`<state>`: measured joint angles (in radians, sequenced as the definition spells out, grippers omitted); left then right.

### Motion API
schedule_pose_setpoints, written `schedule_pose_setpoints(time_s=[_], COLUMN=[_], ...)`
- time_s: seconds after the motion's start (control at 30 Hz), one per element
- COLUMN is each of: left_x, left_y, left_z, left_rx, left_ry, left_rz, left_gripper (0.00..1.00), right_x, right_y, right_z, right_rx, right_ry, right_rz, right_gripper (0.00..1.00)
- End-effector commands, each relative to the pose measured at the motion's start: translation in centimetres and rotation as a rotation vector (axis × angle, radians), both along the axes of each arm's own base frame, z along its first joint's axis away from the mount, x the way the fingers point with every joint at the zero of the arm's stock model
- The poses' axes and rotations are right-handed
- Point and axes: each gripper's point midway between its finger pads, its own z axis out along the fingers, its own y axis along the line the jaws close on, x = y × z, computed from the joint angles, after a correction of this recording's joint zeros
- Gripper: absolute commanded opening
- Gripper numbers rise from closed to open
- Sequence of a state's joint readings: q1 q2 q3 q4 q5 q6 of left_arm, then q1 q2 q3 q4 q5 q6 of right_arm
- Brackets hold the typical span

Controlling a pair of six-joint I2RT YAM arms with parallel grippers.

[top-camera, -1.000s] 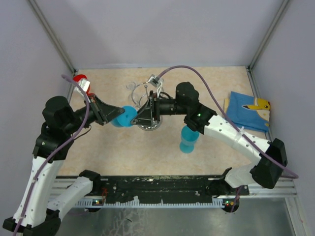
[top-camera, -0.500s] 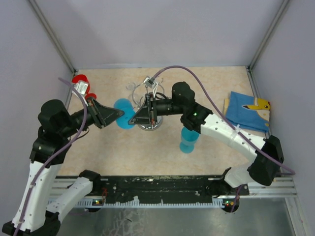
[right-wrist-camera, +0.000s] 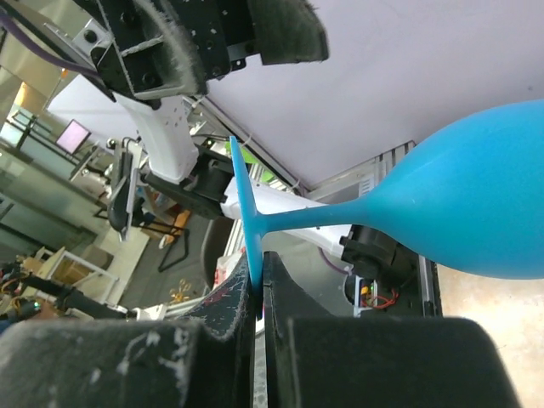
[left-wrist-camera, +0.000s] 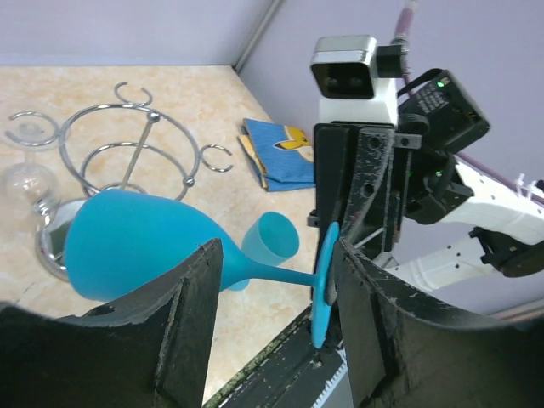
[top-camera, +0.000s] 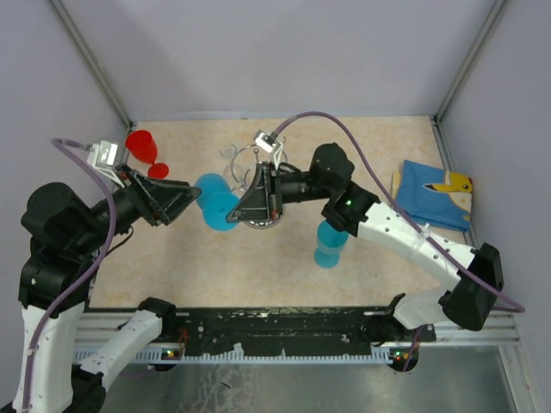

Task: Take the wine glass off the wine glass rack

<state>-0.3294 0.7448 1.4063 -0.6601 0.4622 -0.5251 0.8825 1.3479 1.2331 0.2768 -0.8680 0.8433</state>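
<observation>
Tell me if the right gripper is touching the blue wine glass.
Touching. The right wrist view shows the right gripper pinching the foot of the blue wine glass.

Rack (top-camera: 256,176) mid-surface (top-camera: 258,275). Just left of it, glass (left-wrist-camera: 136,242) sideways in the air between left end effector (left-wrist-camera: 277,259) and right end effector (right-wrist-camera: 257,297). Second glass (top-camera: 327,245) upright, right of rack and nearer. Cloth (top-camera: 435,194) at right edge; third glass (top-camera: 142,146) far left.

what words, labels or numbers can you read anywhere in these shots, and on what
No text can be read.
blue cloth: only a yellow picture, no letters.
blue wine glass: plain, no marking.
monitor far behind in the right wrist view: too blurred to read.
</observation>
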Motion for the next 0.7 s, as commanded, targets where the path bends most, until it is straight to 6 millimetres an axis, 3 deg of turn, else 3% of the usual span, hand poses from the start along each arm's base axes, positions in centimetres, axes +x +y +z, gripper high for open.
schedule_pose_setpoints(time_s=[0.0, 0.13, 0.33, 0.4, 0.53, 0.63, 0.67], left_x=[1.2, 3.7, 6.1, 6.3, 6.4, 6.6, 6.7], left_y=[1.1, 2.6, 4.0, 4.0, 4.1, 4.2, 4.2], left_z=[-0.9, -2.4, -5.8, -6.3, -6.2, -6.3, -6.4], left_rx=[0.045, 0.089, 0.154, 0.161, 0.170, 0.184, 0.189], left_ry=[0.015, 0.025, 0.060, 0.064, 0.051, 0.046, 0.048], left_rz=[0.083, 0.218, 0.326, 0.326, 0.332, 0.337, 0.336], left_gripper=[0.61, 0.61, 0.60, 0.60, 0.61, 0.61, 0.62], right_x=[-2.0, 0.0, 6.5, 9.9, 17.9, 23.7, 26.0], right_y=[-1.8, -2.8, -6.9, -9.2, -15.7, -20.2, -20.9], right_z=[4.7, 5.7, 8.0, 8.0, 6.4, 3.9, 2.1], right_rx=[0.089, 0.009, -0.217, -0.344, -0.569, -0.764, -0.859], right_ry=[-0.101, -0.245, -0.445, -0.503, -0.505, -0.500, -0.500], right_rz=[0.022, -0.154, -0.591, -0.782, -1.116, -1.295, -1.318], right_gripper=[0.00, 0.00, 0.00, 0.00, 0.00, 0.00, 0.00])
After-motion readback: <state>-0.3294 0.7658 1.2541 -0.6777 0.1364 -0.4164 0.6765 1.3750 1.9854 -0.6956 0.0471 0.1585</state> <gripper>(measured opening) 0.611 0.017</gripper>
